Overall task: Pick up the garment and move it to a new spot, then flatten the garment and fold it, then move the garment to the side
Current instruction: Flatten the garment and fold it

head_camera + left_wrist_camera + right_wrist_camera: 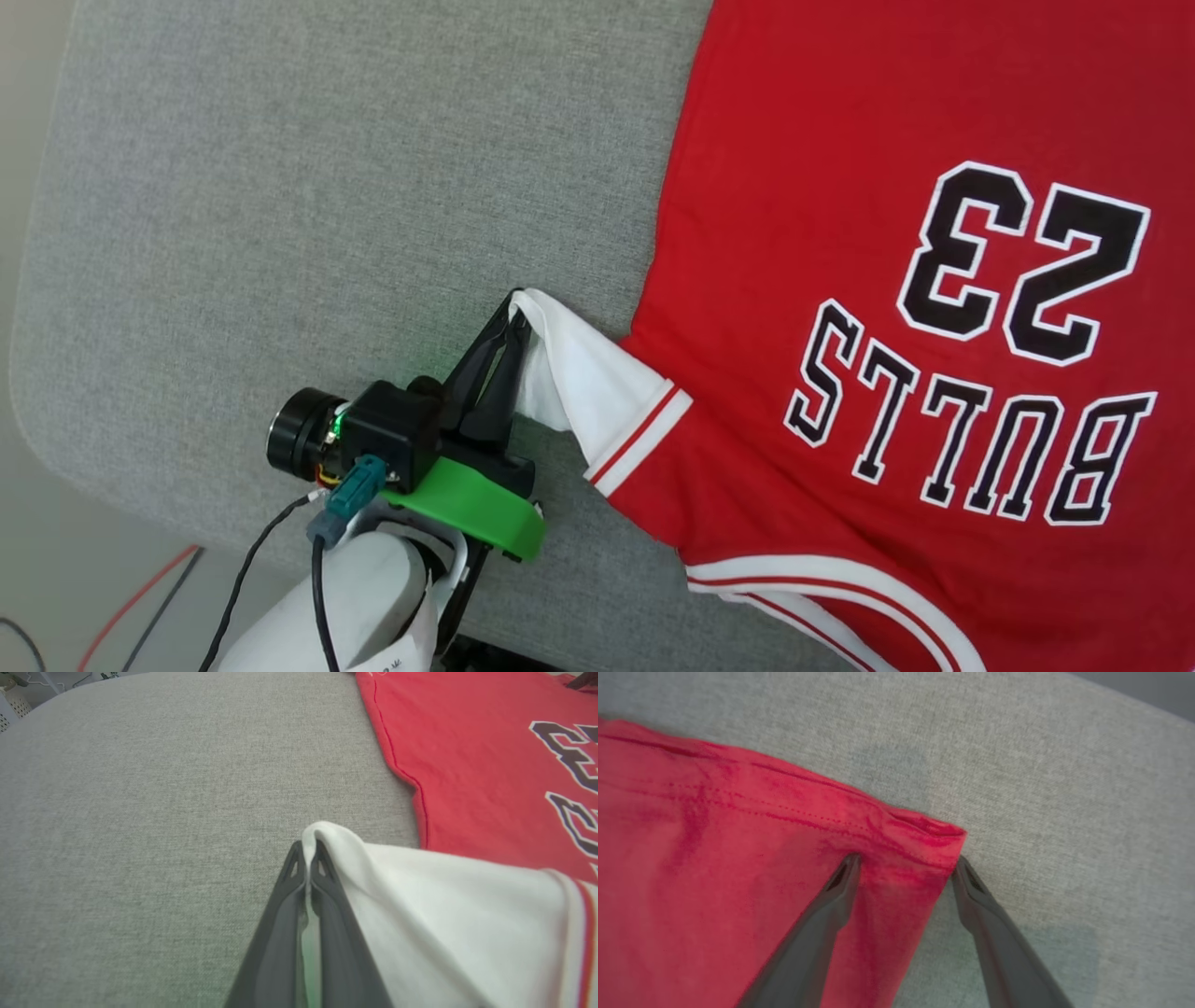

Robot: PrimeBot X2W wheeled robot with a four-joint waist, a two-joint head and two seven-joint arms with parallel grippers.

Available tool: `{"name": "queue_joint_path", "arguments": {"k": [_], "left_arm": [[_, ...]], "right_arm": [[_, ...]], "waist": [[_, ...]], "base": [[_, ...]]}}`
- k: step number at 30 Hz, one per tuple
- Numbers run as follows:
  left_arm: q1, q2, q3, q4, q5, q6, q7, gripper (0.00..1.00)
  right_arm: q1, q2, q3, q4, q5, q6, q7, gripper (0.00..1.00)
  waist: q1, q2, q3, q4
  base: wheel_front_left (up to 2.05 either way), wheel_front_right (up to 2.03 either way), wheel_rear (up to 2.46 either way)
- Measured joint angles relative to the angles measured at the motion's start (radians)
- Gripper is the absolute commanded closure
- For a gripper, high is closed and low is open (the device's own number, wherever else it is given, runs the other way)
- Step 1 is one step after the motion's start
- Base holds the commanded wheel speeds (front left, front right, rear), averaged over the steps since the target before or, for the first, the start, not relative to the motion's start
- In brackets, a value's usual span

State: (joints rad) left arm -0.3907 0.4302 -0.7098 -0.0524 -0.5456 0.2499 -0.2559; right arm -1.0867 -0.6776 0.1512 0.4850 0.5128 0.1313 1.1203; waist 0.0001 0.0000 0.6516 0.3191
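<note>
One red jersey-style T-shirt [822, 168], with white sleeves, striped trim and a black "23", lay spread across the one grey fabric desk [327, 187]. Two hands were in play. The left hand [516, 303] was pinched tight on a white sleeve's edge, and the right hand [908, 863] was spread wide, straddling the red hem corner and gripping nothing.

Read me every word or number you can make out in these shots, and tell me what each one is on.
"23": black with white edging, on the red jersey, upside down in the head view.
"BULLS": same jersey, beside the number, also upside down.
White label on the left forearm: print too small to read.
Left wrist view: jersey print cut off at the edge, unreadable.
</note>
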Motion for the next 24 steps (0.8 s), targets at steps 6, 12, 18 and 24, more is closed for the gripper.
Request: {"name": "queue_joint_path", "arguments": {"k": [6, 12, 18, 24], "left_arm": [[0.001, -0.006, 0.013, 0.031, 0.009, -0.014, 0.0, 1.0], [0.033, -0.003, 0.033, 0.068, 0.009, -0.016, 0.0, 1.0], [0.105, 0.017, 0.051, 0.096, -0.004, -0.015, 0.0, 1.0], [0.177, 0.047, 0.069, 0.108, -0.03, 0.002, 0.0, 1.0]], "right_arm": [[0.016, -0.026, 0.01, -0.011, 0.039, 0.0, -0.057, 1.0], [0.043, -0.01, 0.026, 0.001, 0.081, 0.0, -0.173, 1.0], [0.155, -0.071, 0.095, -0.049, 0.174, 0.0, -0.269, 1.0], [0.366, -0.202, 0.144, -0.174, 0.287, 0.0, -0.335, 1.0]], "waist": [[0.0001, 0.0, -0.002, 0.011], [0.0001, 0.0, -0.059, 0.001], [0.0, 0.0, -0.163, -0.03], [0.0, 0.0001, -0.278, -0.076]], "base": [[0.0, 0.0, 0.0], [0.0, 0.0, 0.0], [0.0, 0.0, 0.0], [0.0, 0.0, 0.0]]}}
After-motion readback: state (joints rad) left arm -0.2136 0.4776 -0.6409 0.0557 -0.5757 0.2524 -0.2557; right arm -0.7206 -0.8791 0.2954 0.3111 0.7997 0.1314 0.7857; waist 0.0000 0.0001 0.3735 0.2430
